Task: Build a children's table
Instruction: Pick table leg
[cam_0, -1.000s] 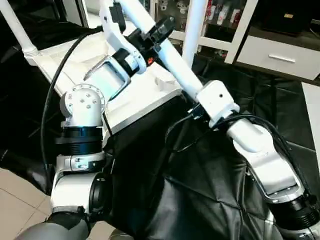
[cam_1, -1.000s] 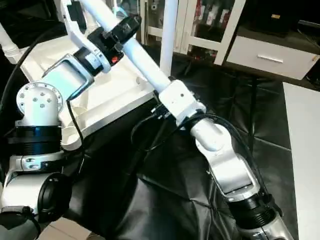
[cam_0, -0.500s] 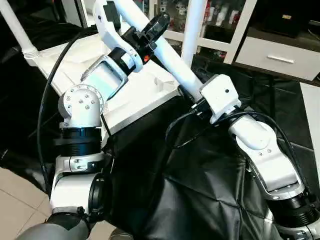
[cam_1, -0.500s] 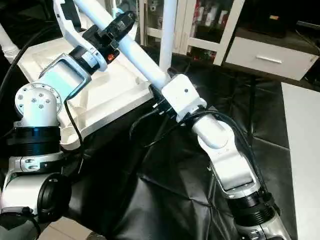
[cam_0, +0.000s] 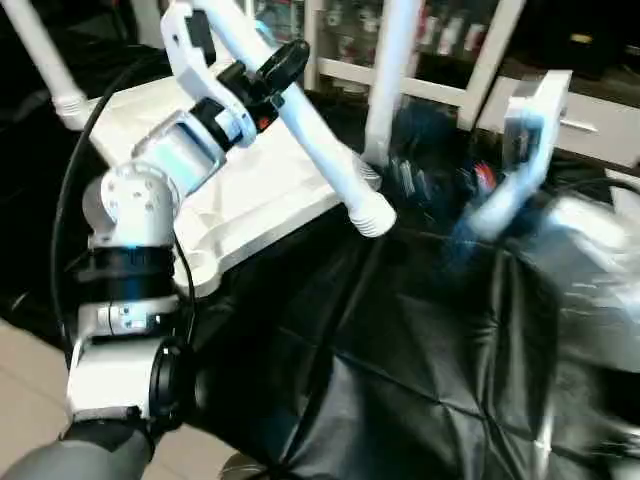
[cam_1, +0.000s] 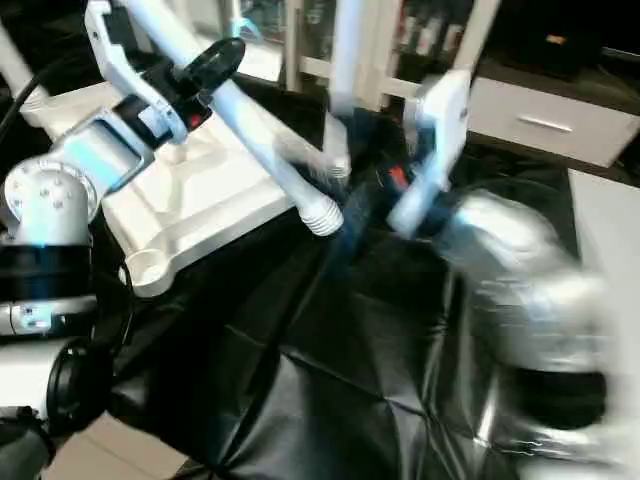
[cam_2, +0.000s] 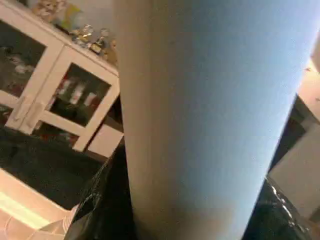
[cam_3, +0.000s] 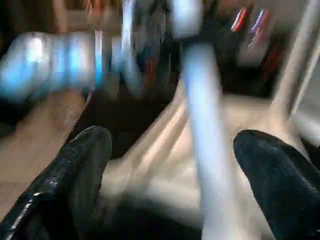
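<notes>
Two legs already stand upright in the upturned tabletop (cam_0: 262, 190), at its far-left and far-right corners. My left gripper (cam_0: 268, 78) is clamped on a third leg (cam_0: 318, 150), ribbed end hanging free near the right edge. My right gripper (cam_3: 170, 165) has its fingers (cam_3: 82, 165) wide apart, empty. I'd steer the ribbed end squarely over the near socket (cam_1: 148, 267) before pressing.

We lose the right arm (cam_0: 520, 150) to motion blur; the held leg's (cam_0: 310, 130) upper end leaves frame.
</notes>
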